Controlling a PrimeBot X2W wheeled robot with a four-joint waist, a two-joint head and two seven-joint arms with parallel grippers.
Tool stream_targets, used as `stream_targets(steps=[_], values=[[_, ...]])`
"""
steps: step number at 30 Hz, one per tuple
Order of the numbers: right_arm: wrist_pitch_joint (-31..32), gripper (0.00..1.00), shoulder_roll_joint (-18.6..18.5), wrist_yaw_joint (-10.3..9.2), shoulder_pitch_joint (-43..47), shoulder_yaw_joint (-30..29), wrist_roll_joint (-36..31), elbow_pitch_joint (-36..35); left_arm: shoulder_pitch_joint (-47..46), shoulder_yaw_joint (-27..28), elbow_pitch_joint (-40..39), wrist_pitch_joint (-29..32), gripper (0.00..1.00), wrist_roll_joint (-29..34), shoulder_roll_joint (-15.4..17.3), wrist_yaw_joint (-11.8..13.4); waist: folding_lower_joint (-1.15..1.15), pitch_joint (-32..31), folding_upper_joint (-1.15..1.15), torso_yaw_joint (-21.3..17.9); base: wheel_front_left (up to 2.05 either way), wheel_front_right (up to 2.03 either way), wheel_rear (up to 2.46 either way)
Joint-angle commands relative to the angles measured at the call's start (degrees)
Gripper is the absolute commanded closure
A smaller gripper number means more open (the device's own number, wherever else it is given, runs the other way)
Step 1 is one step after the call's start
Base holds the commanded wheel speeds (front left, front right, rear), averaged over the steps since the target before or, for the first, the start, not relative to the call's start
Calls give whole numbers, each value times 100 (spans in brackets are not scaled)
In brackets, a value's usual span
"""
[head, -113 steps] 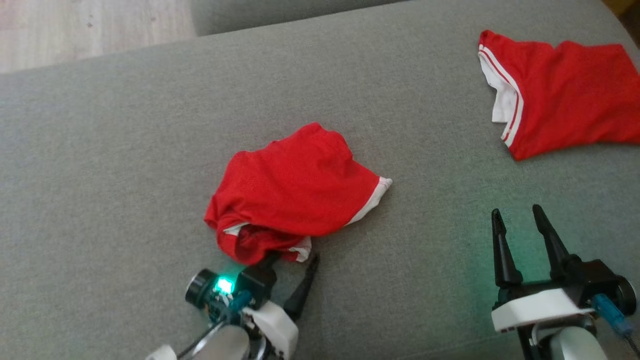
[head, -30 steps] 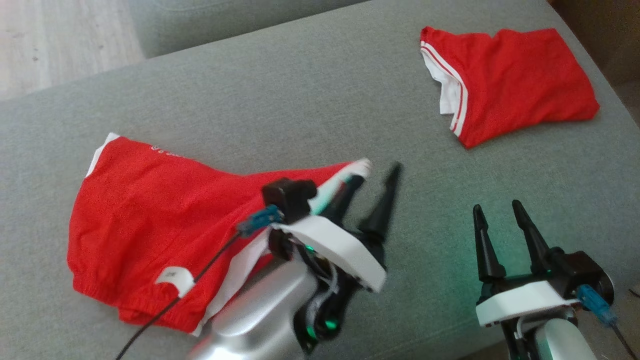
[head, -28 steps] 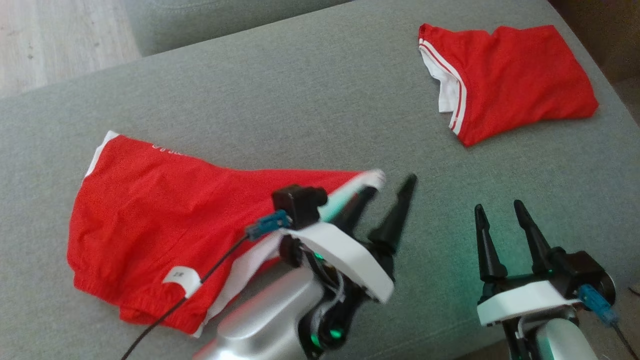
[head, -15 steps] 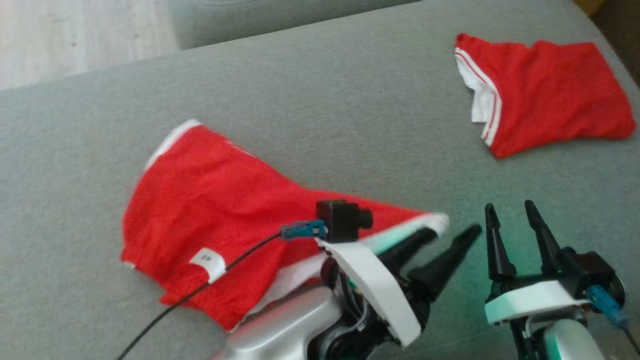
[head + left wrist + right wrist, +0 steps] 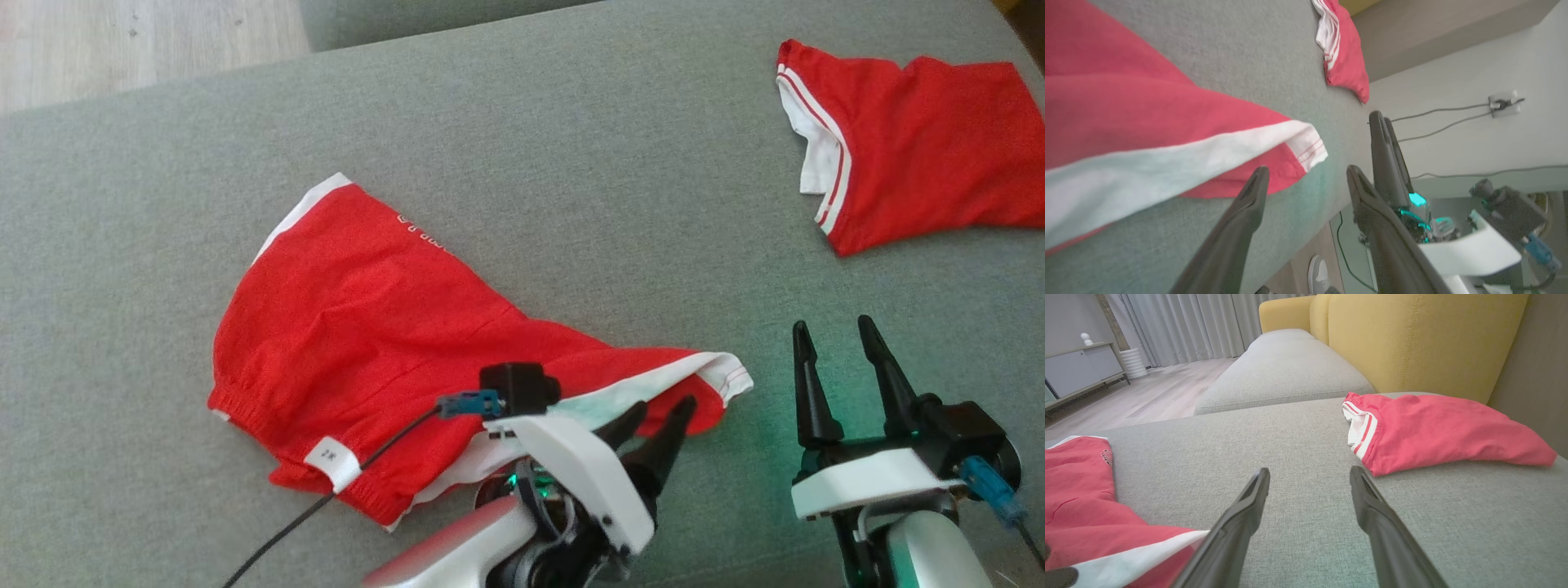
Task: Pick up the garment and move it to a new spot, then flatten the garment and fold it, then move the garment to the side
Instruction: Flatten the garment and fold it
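Left arm: enters at the bottom centre of the head view and slants up to the right, with the left pincer (image 5: 663,404) aimed at the right corner of the shorts (image 5: 367,327).
Left pincer: its fingers are spread wide with nothing between them. In the left wrist view one fingertip (image 5: 1260,175) overlaps the red hem; I cannot tell whether it touches.
Right arm: stands at the lower right of the head view, its right pincer (image 5: 833,325) pointing up the frame over bare sofa (image 5: 571,163).
Right pincer: wide open and empty.
Shorts: spread on the sofa, centre-left in the head view. The waistband with its white tag (image 5: 331,461) is at the lower left. The white-trimmed leg corner lies at the right, near the right pincer.
Around: a second red garment (image 5: 922,139) lies at the upper right, well apart. Wood floor (image 5: 122,41) shows at the upper left, and a yellow backrest (image 5: 1412,335) in the right wrist view.
In the way: the left wrist and its black cable (image 5: 326,506) cover part of the white stripe and waistband.
Change: nearly four seconds ago the shorts were a crumpled heap, and now they are laid out. A second ago the white corner sat at a left fingertip; now it lies loose on the sofa.
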Motion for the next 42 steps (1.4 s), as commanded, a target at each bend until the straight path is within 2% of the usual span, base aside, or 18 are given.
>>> stream_targets(steps=[1,4,6,9,13,14,15,16,22,28,32,42], values=[[-79,0,-39,42,-103,104,40,-147,-254,64,-226,-30,0,163,70,-41,-1,-26,0,-7,0,0,0],[-79,0,-39,42,-50,67,53,-134,-350,60,-398,-307,0,563,417,-71,-1,-125,0,-19,0,0,0],[-79,0,-39,42,4,38,44,-131,-414,37,-519,-526,0,927,759,-36,-1,-210,0,-14,0,0,0],[-79,0,-39,42,103,-41,16,-144,-340,80,-669,-868,0,1345,1307,177,-1,-346,0,27,0,0,0],[-79,0,-39,42,244,-144,-17,-167,57,325,-989,-1146,0,1352,1935,461,-1,-485,0,124,0,0,0],[-79,0,-39,42,244,-144,-17,-167,57,325,-989,-1146,0,1352,1935,461,-1,-485,0,124,0,0,0],[-79,0,-39,42,303,-187,-40,-185,272,461,-1108,-1334,0,1370,2208,652,-1,-537,0,190,0,0,0],[-79,0,-39,42,303,-187,-40,-185,272,461,-1108,-1334,0,1370,2208,652,-1,-537,0,190,0,0,0],[-79,0,-39,42,405,-212,-105,-201,913,589,-1343,-1579,0,1370,2776,1005,-1,-640,0,421,0,0,0],[-79,0,-39,42,435,-203,-183,-215,1280,393,-1446,-1521,0,1350,2978,977,-1,-646,0,618,0,0,0],[-79,0,-39,42,416,-182,-234,-229,1268,98,-1285,-1315,0,1480,2943,878,-1,-589,0,680,0,0,0],[-79,0,-39,42,334,-134,-281,-230,1011,-120,-488,-1200,0,1520,2436,426,-1,-455,0,542,0,0,0]])
